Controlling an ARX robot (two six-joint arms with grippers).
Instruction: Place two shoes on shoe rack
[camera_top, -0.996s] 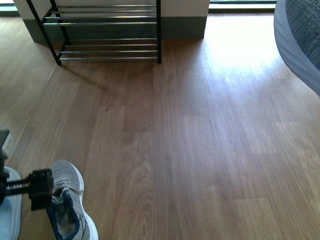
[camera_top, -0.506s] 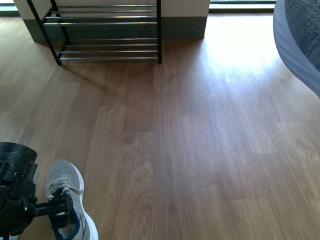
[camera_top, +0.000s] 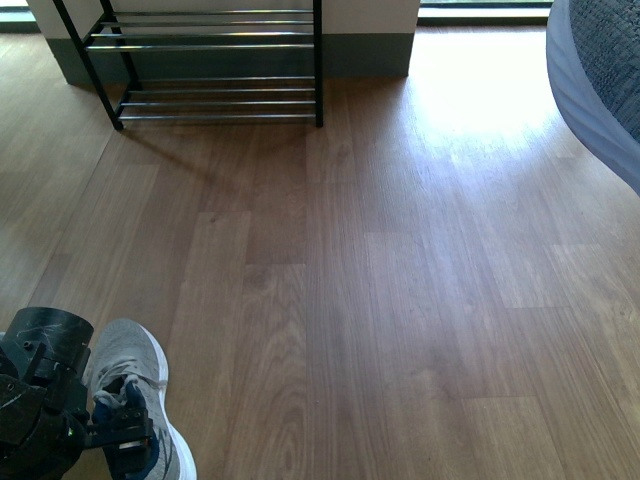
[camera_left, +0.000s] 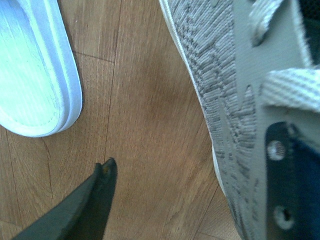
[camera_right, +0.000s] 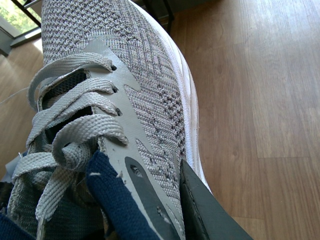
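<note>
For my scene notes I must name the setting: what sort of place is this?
Probably a room in a home, perhaps a bedroom: wood-plank floor, a shoe rack by the wall, and what looks like quilted bedding at the right.

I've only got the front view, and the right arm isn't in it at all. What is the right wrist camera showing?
Observer: A grey sneaker fills it, laces up, with one of the right fingers lying along its side.
Operator: Which way is it facing?
Observer: Toe toward the shoe rack, whose dark legs show just beyond it.
Operator: Are the left fingers touching the near sneaker?
Observer: Not the one finger that shows: bare floor separates it from that sneaker's sole edge.
</note>
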